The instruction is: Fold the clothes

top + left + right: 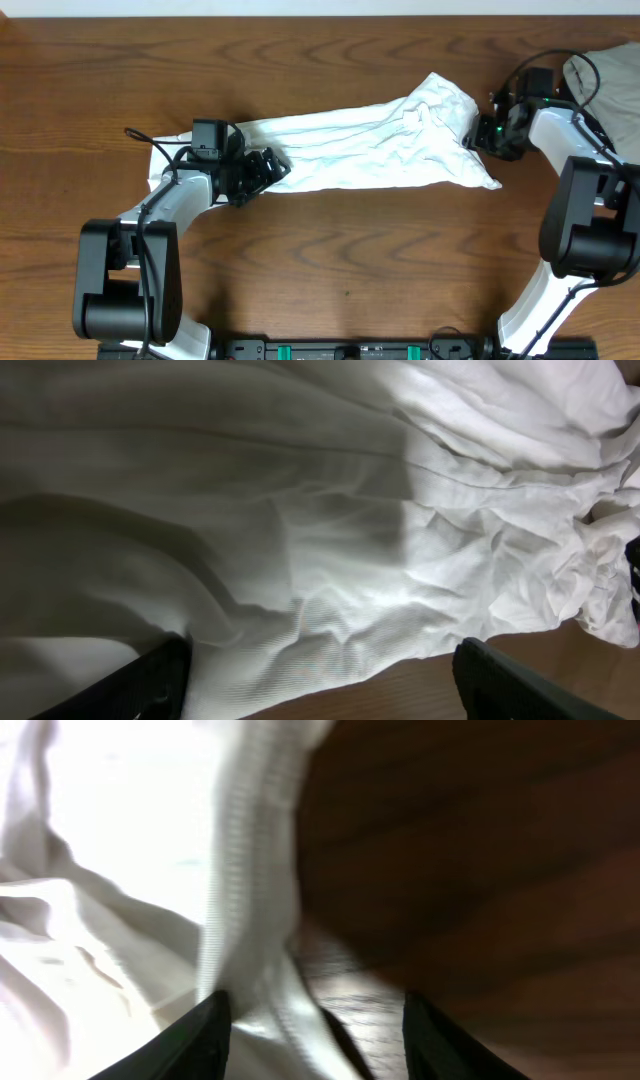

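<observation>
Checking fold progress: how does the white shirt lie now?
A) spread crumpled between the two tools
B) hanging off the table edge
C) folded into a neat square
A: the white shirt lies crumpled in a long band, left tool at one end, right tool at the other.

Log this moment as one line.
T-shirt: crumpled, unfolded | left gripper: jaws open over its left end | right gripper: jaws half open astride its right edge
</observation>
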`<state>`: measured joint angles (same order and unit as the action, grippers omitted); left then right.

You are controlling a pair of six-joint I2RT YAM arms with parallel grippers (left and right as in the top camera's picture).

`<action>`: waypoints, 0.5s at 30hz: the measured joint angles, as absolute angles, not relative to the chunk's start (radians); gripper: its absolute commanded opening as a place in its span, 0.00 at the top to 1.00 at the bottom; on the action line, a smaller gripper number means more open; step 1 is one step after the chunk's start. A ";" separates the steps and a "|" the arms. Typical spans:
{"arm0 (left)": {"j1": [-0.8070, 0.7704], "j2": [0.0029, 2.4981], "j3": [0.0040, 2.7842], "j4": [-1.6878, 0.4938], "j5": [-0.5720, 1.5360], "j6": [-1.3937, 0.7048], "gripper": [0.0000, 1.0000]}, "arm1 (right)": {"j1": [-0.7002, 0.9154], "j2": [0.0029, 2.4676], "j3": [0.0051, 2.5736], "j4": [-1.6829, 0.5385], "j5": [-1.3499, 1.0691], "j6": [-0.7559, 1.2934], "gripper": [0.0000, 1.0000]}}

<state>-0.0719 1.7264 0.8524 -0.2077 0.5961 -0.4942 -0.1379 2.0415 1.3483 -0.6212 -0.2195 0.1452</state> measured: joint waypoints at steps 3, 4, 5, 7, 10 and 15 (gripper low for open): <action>-0.072 1.726 0.852 -0.208 0.596 -0.494 0.14 | -0.133 2.041 1.349 -0.625 -0.219 0.146 0.46; -0.072 1.726 0.852 -0.208 0.596 -0.494 0.14 | -0.133 2.041 1.351 -0.632 -0.216 0.147 0.47; -0.072 1.726 0.852 -0.208 0.596 -0.494 0.14 | -0.133 2.042 1.355 -0.643 -0.209 0.151 0.48; -0.072 1.726 0.852 -0.208 0.596 -0.494 0.14 | -0.133 2.045 1.370 -0.675 -0.192 0.157 0.48; -0.072 1.726 0.852 -0.208 0.596 -0.494 0.14 | -0.133 2.049 1.404 -0.727 -0.162 0.166 0.48; -0.072 1.726 0.852 -0.208 0.596 -0.494 0.14 | -0.133 2.051 1.489 -0.815 -0.128 0.175 0.45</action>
